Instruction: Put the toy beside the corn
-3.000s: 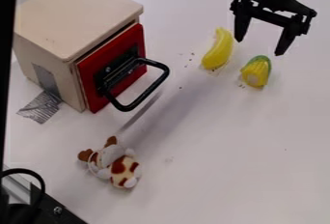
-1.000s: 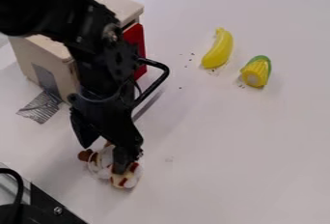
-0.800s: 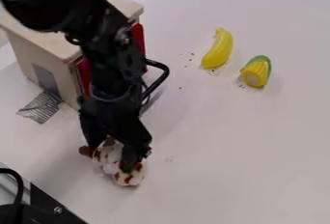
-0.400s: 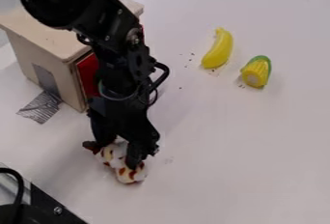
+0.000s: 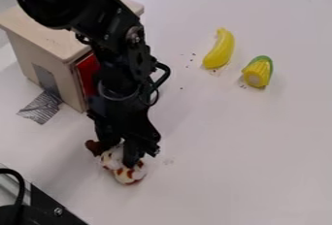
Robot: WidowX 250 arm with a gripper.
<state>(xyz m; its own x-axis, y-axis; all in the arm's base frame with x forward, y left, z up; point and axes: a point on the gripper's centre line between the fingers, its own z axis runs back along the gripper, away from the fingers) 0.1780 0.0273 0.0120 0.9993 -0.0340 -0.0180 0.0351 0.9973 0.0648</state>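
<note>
The gripper [image 5: 119, 152] points down at the lower left of the work surface, shut on the toy with a finger at either side of its body. That toy [image 5: 127, 173] is a small white and brown spotted plush; its brown end pokes out on the left and its rounded end toward the front. The fingers cover part of its middle. At the upper right lies the yellow corn [image 5: 257, 73] with a green husk, well apart from the toy.
A yellow banana [image 5: 220, 49] lies left of the corn. Behind the arm stands a wooden box [image 5: 48, 35] with a red door and a black handle [image 5: 162, 75]. A dark metal part [image 5: 48, 209] sits at the lower left corner.
From the upper right, the gripper has come to the toy at the lower left. Its fingers have drawn closer together around the toy, which has shifted slightly right.
</note>
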